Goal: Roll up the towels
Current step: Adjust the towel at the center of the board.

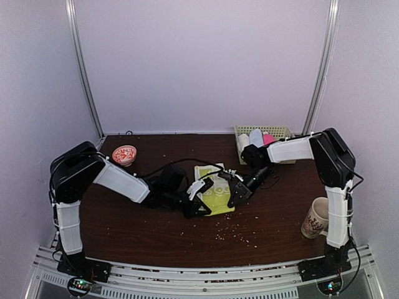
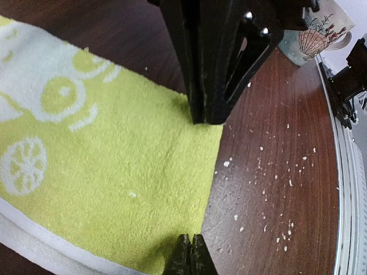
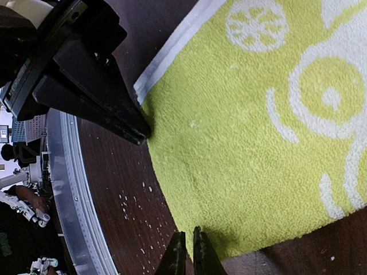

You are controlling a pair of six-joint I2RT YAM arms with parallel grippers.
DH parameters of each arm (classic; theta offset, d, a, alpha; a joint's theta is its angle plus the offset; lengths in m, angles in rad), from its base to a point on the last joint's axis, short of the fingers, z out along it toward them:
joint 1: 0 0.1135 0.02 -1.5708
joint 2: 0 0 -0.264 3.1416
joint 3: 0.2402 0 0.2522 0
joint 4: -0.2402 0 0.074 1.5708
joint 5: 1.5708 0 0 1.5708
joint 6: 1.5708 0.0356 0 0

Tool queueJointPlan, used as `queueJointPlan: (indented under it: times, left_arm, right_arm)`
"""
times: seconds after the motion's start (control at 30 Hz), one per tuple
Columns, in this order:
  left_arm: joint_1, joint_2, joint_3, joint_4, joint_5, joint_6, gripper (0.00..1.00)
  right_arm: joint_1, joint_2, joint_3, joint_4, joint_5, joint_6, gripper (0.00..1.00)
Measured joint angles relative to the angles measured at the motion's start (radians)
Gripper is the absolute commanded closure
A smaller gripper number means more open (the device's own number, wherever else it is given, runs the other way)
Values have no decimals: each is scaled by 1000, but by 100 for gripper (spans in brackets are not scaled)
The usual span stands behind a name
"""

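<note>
Now, left tool (image 2: 198,179) and right tool (image 3: 163,184), both nearly closed, sat at the near end of the yellow-green towel (image 1: 217,198) lying flat on the table (image 1: 156,230); its length ran away from both arms.

The left arm (image 1: 121,180) and right arm (image 1: 290,149) have white covers and black joints. A thin black cable (image 1: 181,161) hangs off the left arm. The left gripper (image 2: 196,179) has flat black fingers (image 2: 200,69) and two shiny screws (image 2: 248,16).

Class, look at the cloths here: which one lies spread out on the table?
The yellow-green towel with cream patterns lies flat on the table. The pink towel and white cloths sit in the basket.
</note>
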Motion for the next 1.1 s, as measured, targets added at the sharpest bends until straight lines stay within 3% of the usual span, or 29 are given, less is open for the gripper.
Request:
queueJointPlan:
  times: [0.4, 0.57, 0.67, 0.73, 0.93, 1.1]
  left_arm:
    - [0, 15, -5, -15, 0, 0, 99]
    - [-7, -41, -12, -92, -41, 42, 73]
    - [-30, -111, 0, -192, -119, 111, 63]
    - [-58, -143, 32, -257, -187, 177, 62]
    - [-151, -157, 154, -423, -401, 382, 58]
    - [-179, -144, 218, -508, -484, 510, 58]
  right_arm:
    - [0, 18, -47, 41, 42, 26, 96]
    - [-2, 13, -43, 14, 28, -21, 94]
    - [-9, 6, -19, -53, 10, -80, 87]
    - [-16, -10, 4, -104, -14, -131, 80]
    - [-84, -90, 36, -214, -109, -294, 74]
    - [-140, -68, 66, -302, -161, -415, 70]
